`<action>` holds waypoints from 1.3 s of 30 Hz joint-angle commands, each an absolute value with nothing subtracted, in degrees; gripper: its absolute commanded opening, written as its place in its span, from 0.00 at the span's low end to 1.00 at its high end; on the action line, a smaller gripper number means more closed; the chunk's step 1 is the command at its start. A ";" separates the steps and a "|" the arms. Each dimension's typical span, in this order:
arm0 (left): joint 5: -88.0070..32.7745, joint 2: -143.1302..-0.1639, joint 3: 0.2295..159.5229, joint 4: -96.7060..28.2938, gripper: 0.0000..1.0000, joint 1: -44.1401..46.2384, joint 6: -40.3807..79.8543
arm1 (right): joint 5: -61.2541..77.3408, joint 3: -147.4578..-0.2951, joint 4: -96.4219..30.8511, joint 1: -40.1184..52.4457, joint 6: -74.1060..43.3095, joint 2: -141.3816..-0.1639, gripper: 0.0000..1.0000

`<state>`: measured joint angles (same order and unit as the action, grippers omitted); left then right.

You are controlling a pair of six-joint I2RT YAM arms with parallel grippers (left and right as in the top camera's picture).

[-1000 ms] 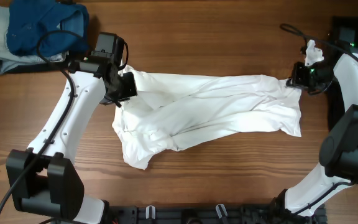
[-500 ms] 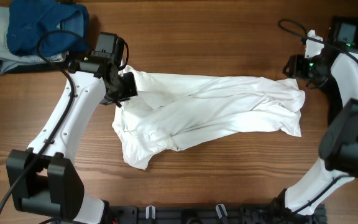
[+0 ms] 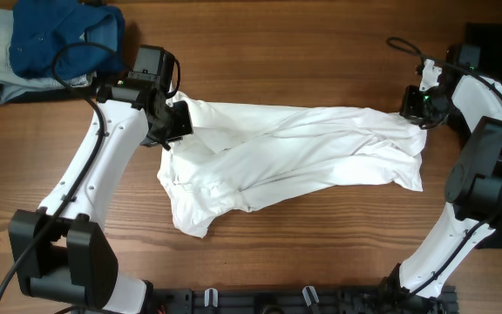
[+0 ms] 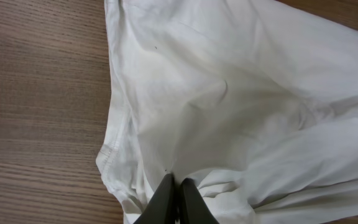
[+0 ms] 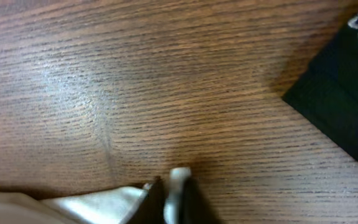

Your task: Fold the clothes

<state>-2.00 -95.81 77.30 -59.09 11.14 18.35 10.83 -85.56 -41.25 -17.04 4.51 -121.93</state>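
Across the middle of the table [image 3: 321, 253], the white garment [image 3: 303, 157] lies limp, light and wrinkled. The left gripper [image 3: 174, 122] and the right gripper [image 3: 414, 109] each clamp a far corner of it; the hems there likely give the surest hold.

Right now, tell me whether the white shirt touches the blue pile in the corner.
No: the white shirt lies in the middle of the table, with wood showing between it and the blue pile.
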 commanded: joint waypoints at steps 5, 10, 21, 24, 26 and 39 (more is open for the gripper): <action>-1.45 -96.57 76.93 -58.94 0.04 10.90 18.90 | 10.33 -89.93 -42.76 -16.91 2.33 -118.72 0.05; -1.45 -96.57 76.93 -58.89 0.04 10.90 18.90 | 12.10 -94.39 -46.33 -16.91 1.32 -111.70 0.04; -1.43 -96.57 76.93 -58.67 0.04 10.90 18.87 | 13.34 -94.70 -51.99 -16.91 3.09 -105.56 0.04; -1.43 -96.57 76.93 -58.67 0.04 10.90 18.87 | 13.39 -94.43 -50.83 -16.88 3.55 -105.65 0.04; -1.43 -96.57 76.93 -58.46 0.04 10.90 18.87 | 13.39 -94.37 -49.23 -16.73 3.73 -106.00 0.05; -1.43 -96.57 76.93 -57.76 0.04 10.90 18.90 | 15.07 -94.37 -33.45 -15.94 3.60 -113.19 0.64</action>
<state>-2.00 -95.83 77.30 -57.80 11.14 18.35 13.43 -94.13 -35.09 -16.40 3.29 -109.47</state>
